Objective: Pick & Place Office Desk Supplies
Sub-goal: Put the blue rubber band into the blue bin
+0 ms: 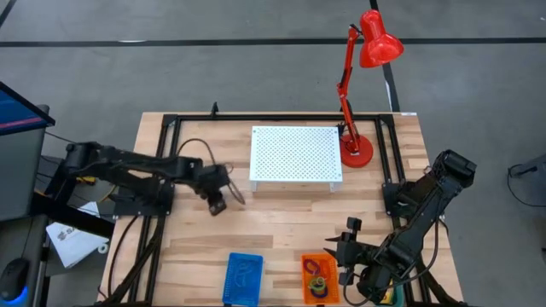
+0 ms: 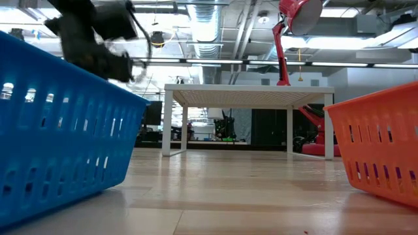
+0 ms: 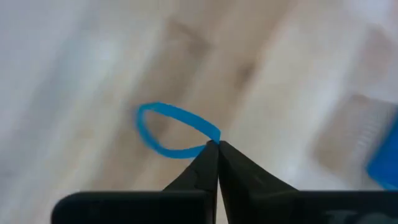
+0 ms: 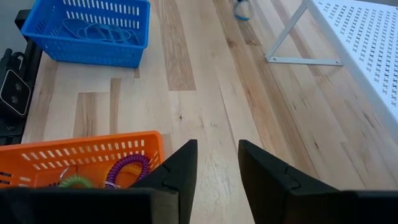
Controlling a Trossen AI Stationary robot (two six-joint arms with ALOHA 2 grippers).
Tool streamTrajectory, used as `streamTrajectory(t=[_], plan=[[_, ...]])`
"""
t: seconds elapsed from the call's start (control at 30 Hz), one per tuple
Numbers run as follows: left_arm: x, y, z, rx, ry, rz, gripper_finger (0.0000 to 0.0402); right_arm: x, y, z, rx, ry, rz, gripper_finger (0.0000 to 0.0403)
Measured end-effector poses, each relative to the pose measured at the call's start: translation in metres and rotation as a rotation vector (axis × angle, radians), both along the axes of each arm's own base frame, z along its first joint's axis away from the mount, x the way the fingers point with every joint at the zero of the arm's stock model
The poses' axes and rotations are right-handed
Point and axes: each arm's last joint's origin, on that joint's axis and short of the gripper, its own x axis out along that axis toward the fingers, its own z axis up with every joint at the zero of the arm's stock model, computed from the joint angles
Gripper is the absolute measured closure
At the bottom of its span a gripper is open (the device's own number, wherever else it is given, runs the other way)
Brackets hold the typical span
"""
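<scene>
My left gripper (image 1: 217,203) hovers over the table's left half, beside the white stand, and is shut on a thin blue oval loop (image 3: 171,127). In the right wrist view the left gripper shows far off, with a bit of blue at its tip (image 4: 242,9). My right gripper (image 4: 217,155) is open and touches nothing. It stands near the table's near edge, just right of the orange basket (image 1: 320,275). That basket holds a purple coil (image 4: 127,165) and a green loop (image 4: 74,182). Blue loops (image 4: 93,28) lie in the blue basket (image 1: 243,277). My left gripper pinches the blue loop between its two fingertips at one end of the oval (image 3: 213,135). The rest of the loop stands out open beyond the tips. It is lifted clear above the wooden table.
The white perforated stand (image 1: 294,153) stands on thin legs at the table's far middle, with the red desk lamp (image 1: 363,85) at its right. The blue basket (image 2: 59,130) and the orange basket (image 2: 379,143) sit at the near edge. Bare wood (image 1: 281,222) lies between the stand and the baskets.
</scene>
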Motion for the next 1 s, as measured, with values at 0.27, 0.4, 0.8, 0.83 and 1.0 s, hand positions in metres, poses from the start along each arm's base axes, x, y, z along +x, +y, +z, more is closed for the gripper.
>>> streamTrajectory(t=[0.27,0.4,0.8,0.83,1.0], plan=[[-0.014,-0.063,0.028,-0.072,-0.182,-0.190,0.0401,0.000,0.000,0.000,0.002,-0.002,0.000,0.0290],[-0.012,-0.096,0.039,-0.112,-0.353,-0.317,0.0401,0.000,0.000,0.000,0.002,-0.002,0.000,0.0290],[0.003,-0.166,0.032,-0.134,-0.652,-0.572,0.0401,0.000,0.000,0.000,0.003,-0.003,0.000,0.0290],[0.006,-0.170,0.029,-0.134,-0.661,-0.579,0.0401,0.000,0.000,0.000,0.003,-0.003,0.000,0.0290],[0.019,-0.181,0.011,-0.132,-0.682,-0.598,0.0401,0.000,0.000,0.000,0.005,-0.004,0.000,0.0290]])
